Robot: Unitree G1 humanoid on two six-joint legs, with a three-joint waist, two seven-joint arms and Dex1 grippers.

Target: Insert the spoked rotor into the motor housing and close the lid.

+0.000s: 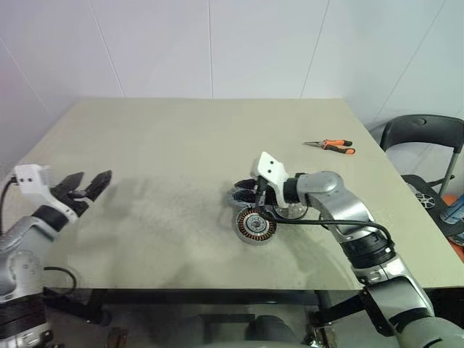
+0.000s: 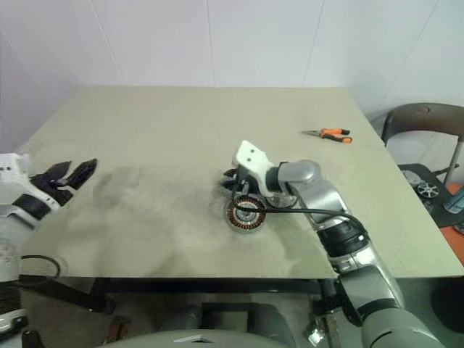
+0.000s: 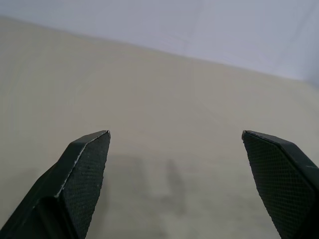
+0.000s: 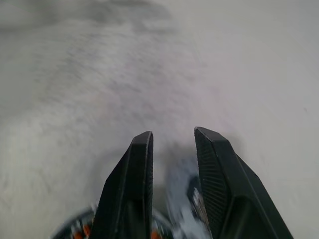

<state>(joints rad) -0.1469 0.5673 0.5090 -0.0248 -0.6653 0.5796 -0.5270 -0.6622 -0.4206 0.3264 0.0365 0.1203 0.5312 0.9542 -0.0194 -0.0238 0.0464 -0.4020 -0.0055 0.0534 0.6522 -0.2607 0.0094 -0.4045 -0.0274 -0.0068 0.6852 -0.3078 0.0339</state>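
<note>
Head view, right gripper (image 1: 243,196) angled down, apparently above motor housing (image 1: 254,225)

A plain workroom or lab is showing here: a wide beige table (image 1: 181,159) is standing against bare white panelled walls (image 1: 217,43), with no home furnishing around it. Orange-handled pliers (image 1: 331,146) are lying near the table's far right corner, and a motor part with copper coils (image 1: 255,225) is sitting out on the top. A dark office chair (image 1: 424,145) is standing off to the right, and cables are trailing under the table edge
</note>
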